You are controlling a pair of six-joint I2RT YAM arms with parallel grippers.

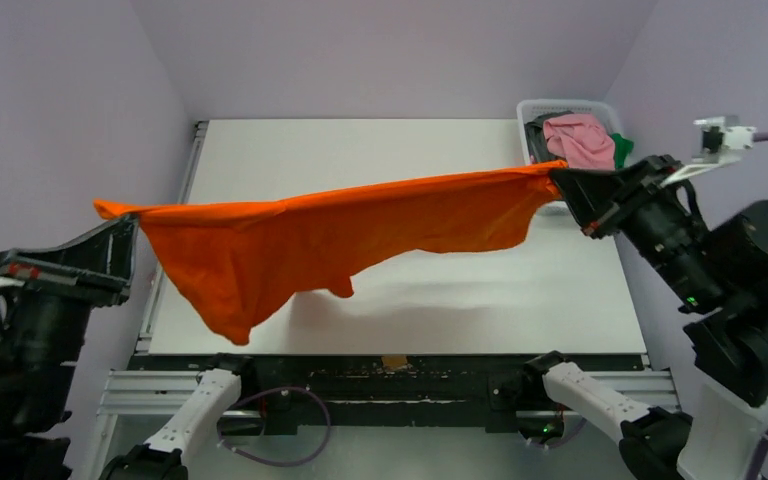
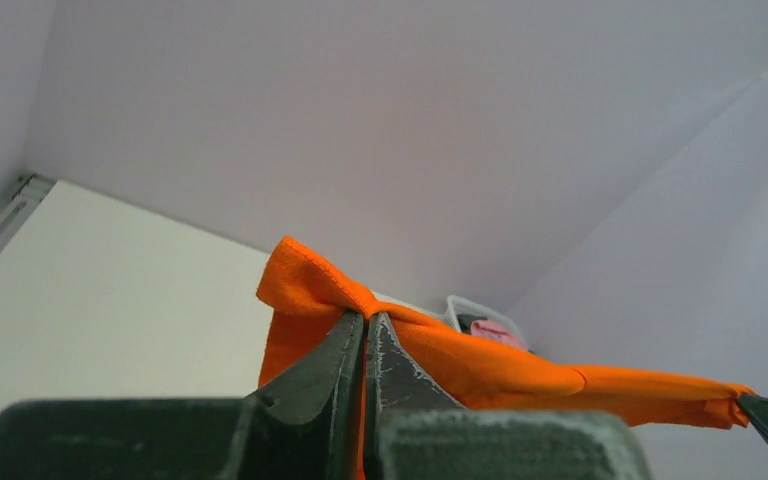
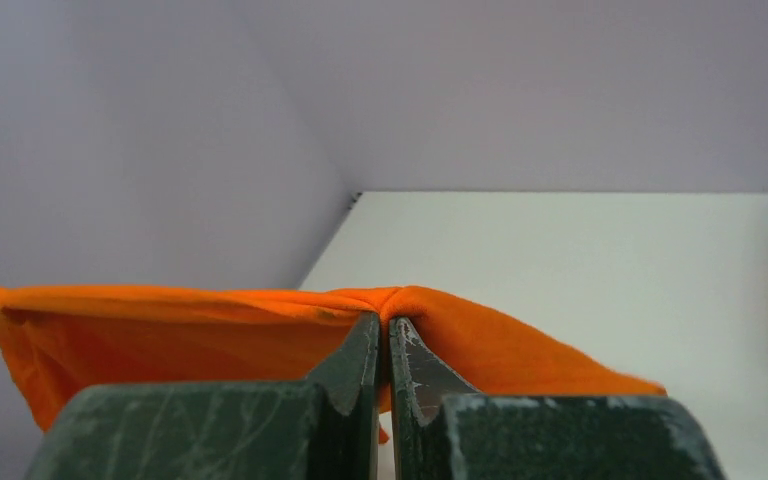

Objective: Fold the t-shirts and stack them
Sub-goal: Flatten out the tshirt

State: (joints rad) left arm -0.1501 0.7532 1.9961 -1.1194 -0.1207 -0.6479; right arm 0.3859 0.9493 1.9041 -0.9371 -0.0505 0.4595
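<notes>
The large orange t-shirt (image 1: 340, 235) hangs stretched in the air above the white table (image 1: 380, 150), held at both ends. My left gripper (image 1: 125, 215) is shut on its left end; in the left wrist view the jaws (image 2: 368, 322) pinch the orange cloth (image 2: 480, 365). My right gripper (image 1: 560, 175) is shut on its right end; in the right wrist view the jaws (image 3: 385, 325) pinch the orange cloth (image 3: 210, 325). The shirt's lower part sags toward the table's front left. A pink shirt (image 1: 578, 138), a green one (image 1: 622, 150) and a dark one lie in the basket.
The white slotted basket (image 1: 532, 110) stands at the table's back right corner, just behind my right gripper; it also shows in the left wrist view (image 2: 460, 308). Lilac walls close in the table on three sides. A metal rail (image 1: 175, 230) runs along the left edge.
</notes>
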